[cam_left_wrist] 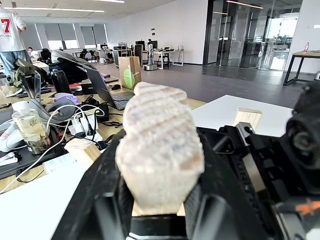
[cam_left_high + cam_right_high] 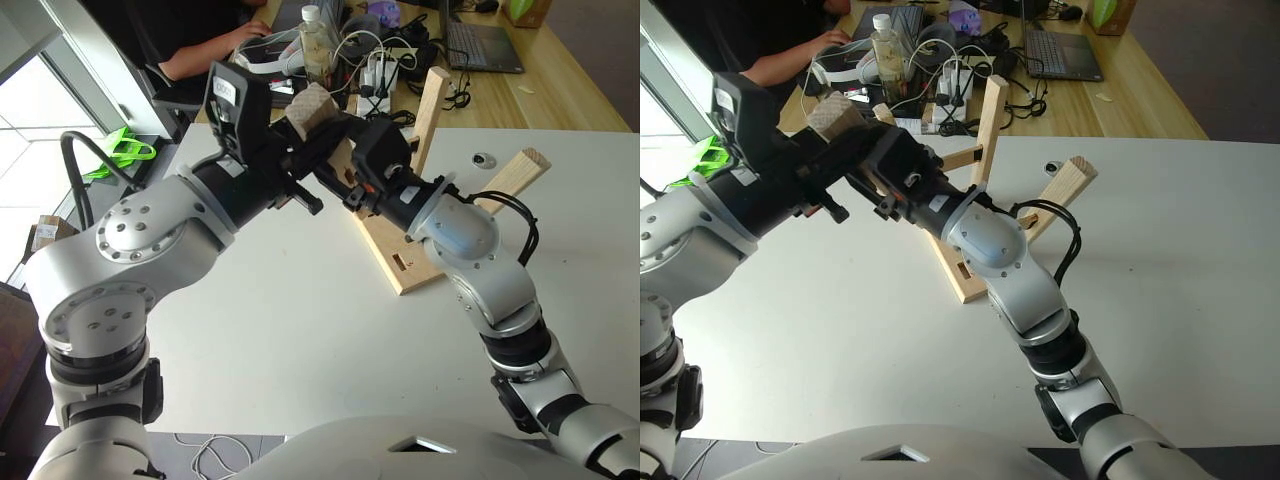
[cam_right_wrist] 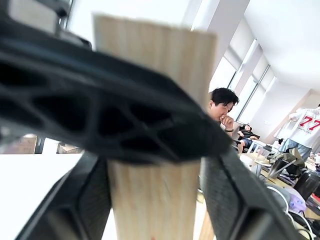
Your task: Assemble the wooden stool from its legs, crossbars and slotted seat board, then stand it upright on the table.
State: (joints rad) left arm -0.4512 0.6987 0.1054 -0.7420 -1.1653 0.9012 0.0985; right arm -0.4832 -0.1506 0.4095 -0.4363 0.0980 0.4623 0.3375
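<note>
Left end effector is clamped tight on a leg, gripping near its end and holding it up off the table. Right end effector is closed on a wooden bar, right up against the left one. It's the same piece. Seat board lies on the table under the right arm. Two more legs angle up by the board: upright leg and slanted leg.
</note>
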